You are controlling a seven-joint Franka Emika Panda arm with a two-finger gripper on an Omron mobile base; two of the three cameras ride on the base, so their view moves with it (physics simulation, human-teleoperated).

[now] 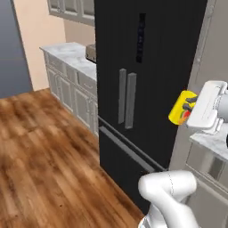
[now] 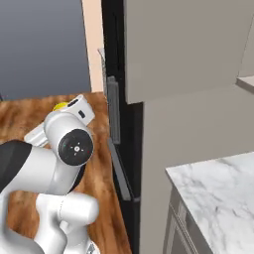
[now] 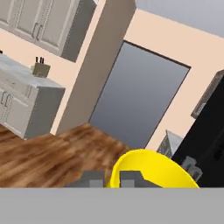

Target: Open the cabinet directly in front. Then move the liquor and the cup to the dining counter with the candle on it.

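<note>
While the gripper (image 1: 189, 110) is closed almost fully on the cup (image 1: 181, 108), the cup is carried in the air in front of the black refrigerator (image 1: 147, 67), well above the wood floor (image 1: 40, 151) and clear of any surface. Seen from the hand view, the cup's yellow rim (image 3: 148, 168) sits directly at the fingertips (image 3: 131, 178), so its axis runs crosswise to the jaws. Judged from these views, the dining counter lies elsewhere, so the coming move is a carry, not a reach.
</note>
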